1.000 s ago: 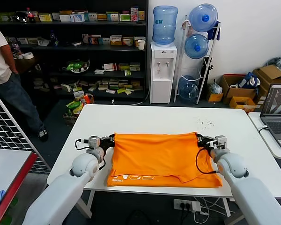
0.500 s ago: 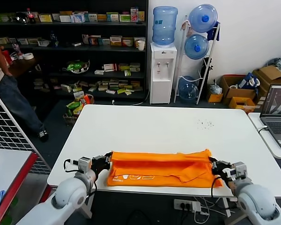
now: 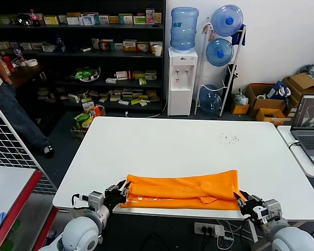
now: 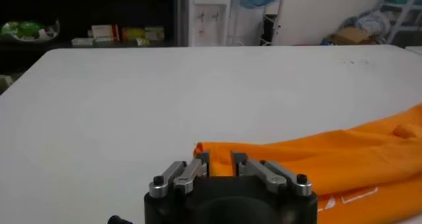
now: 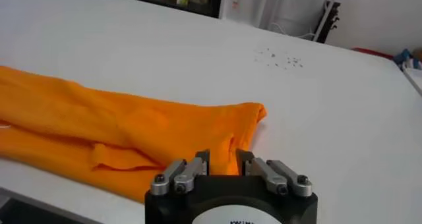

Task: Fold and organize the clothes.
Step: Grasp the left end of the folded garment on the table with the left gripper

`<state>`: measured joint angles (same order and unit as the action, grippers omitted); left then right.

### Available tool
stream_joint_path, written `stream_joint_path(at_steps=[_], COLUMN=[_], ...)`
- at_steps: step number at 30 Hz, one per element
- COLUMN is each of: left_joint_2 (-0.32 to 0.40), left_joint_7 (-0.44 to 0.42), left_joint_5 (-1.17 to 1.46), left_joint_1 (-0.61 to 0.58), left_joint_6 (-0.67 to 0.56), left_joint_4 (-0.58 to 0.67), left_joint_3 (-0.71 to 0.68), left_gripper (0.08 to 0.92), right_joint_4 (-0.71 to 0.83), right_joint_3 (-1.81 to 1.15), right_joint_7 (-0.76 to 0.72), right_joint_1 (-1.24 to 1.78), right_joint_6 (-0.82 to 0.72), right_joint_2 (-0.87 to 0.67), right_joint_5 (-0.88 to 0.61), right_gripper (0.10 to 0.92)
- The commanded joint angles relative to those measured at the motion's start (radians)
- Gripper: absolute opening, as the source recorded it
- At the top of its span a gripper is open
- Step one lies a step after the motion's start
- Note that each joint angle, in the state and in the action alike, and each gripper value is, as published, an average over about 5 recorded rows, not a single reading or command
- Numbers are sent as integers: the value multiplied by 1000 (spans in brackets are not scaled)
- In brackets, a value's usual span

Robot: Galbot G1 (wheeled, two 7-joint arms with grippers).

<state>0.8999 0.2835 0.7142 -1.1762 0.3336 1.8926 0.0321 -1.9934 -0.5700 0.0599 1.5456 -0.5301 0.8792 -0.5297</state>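
The orange T-shirt (image 3: 183,188) lies folded into a long narrow band along the front edge of the white table (image 3: 183,144), its white lettering partly showing under the fold. My left gripper (image 3: 119,191) sits at the band's left end. In the left wrist view its fingers (image 4: 202,161) stand slightly apart around the shirt's corner (image 4: 330,159), so the left gripper (image 4: 219,161) is open. My right gripper (image 3: 242,200) is at the right end. In the right wrist view the right gripper (image 5: 222,158) is also open, with orange cloth (image 5: 99,126) showing in the gap.
A laptop (image 3: 310,125) sits on a side table at the right. A wire rack (image 3: 10,151) and a standing person (image 3: 5,99) are at the left. Behind the table are a water dispenser (image 3: 182,78) and shelves. Dark specks (image 3: 229,138) dot the table's far right.
Both grippers drew the shirt's far edge toward the front edge, folding it into a narrow band. Their jaws, shut on the cloth before, now stand apart.
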Motion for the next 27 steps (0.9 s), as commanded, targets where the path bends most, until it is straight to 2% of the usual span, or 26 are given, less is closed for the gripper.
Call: stream_joint_path(at_steps=[1, 13, 15, 17, 27], left_joint_2=[62, 92, 90, 87, 86], left_joint_7=[10, 36, 36, 33, 0], left_joint_5=[-6, 72, 78, 87, 93], left_joint_1=[-11, 15, 16, 16, 21], left_joint_6=[-34, 33, 41, 46, 48], left_joint_4=[-41, -127, -126, -123, -107], left_joint_3=[6, 4, 3, 3, 0], left_gripper=[363, 713, 738, 728, 443], right_joint_4=[-42, -65, -68, -72, -86], right_joint_3=[-16, -30, -38, -45, -43], right_joint_7=[5, -1, -4, -5, 4], right_joint_1=[45, 62, 71, 78, 82], right_joint_6=[10, 10, 11, 12, 10], right_joint_2=[5, 12, 13, 13, 20], right_joint_5=[23, 18, 18, 17, 20], right_gripper=[423, 764, 798, 817, 823])
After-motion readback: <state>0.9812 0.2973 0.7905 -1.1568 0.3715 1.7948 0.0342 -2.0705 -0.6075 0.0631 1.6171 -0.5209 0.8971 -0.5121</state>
